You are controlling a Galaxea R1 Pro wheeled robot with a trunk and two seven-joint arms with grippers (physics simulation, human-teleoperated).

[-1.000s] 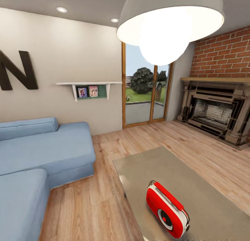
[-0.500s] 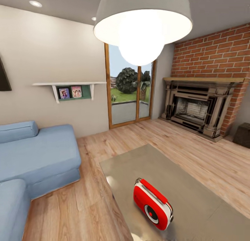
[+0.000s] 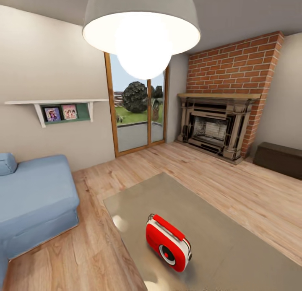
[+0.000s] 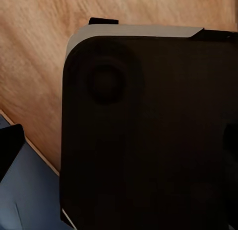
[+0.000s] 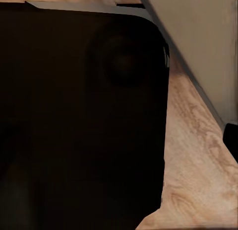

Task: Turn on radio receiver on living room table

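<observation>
The radio receiver (image 3: 167,248), a red rounded box with white trim and a round dial, lies tilted on the table (image 3: 235,249), near the left front of its glossy grey-beige top in the head view. Around it is the living room, with a light wood plank floor (image 3: 201,165). In the left wrist view a black rounded panel of my own body (image 4: 148,135) covers most of the picture, and the same panel (image 5: 79,115) appears in the right wrist view. A dark tip sits at one edge of each wrist view; whether the fingers are open or shut is hidden.
A blue sofa (image 3: 33,194) stands left of the table. A grey dome lamp (image 3: 140,27) hangs above it. Beyond are a wood-framed glass door (image 3: 134,110), a brick fireplace (image 3: 212,129), a long dark low cabinet (image 3: 279,159) at the right and a wall shelf (image 3: 54,108).
The head camera has swung to the right, so the whole room slid left in the picture. The dark cabinet has come into view. The radio itself lies as before.
</observation>
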